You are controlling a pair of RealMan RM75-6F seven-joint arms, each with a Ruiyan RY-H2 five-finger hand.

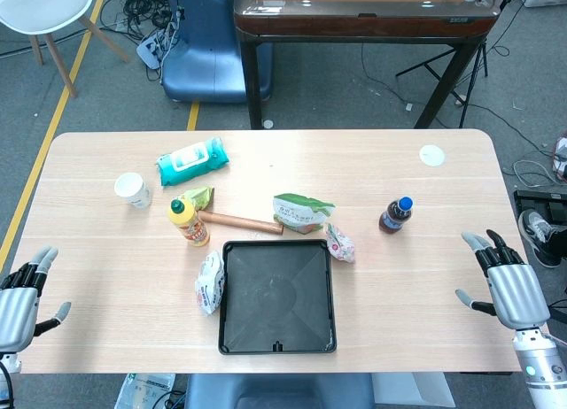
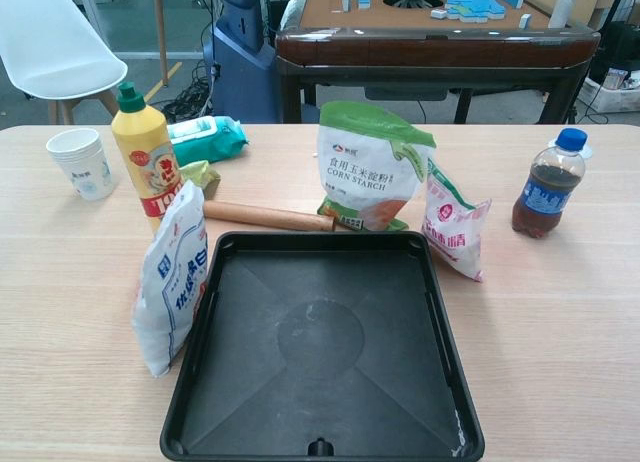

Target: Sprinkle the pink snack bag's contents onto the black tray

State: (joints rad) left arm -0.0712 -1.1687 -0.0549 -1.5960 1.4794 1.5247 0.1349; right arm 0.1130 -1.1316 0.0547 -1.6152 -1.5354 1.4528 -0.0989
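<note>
Two hands waited at the near corners of the surface, both well away from the black tray. We saw the left hand with fingers spread and holding nothing, and the right hand likewise spread and holding nothing. Neither showed in the chest view.

We took the pink snack bag to be the small pink-and-white pouch that stood just beside the tray's far right corner, leaning by the corn starch bag. No grasp had begun, so we judged the step in hand to be the first reach. The right hand sat on the same side of the tray as the bag, so it looked the better choice. We would come in from the open right side, clear of the cola bottle further right of the tray, and pinch the bag by its upper part, so the corn starch bag behind would not topple. We would then tip the bag over the tray's middle, not its rim.

We could not tell whether the bag's top was already torn open; its seal was too small to read. The white flour bag leaning on the tray's left rim hid part of that edge. Both forearms were cut off by the frame.
</note>
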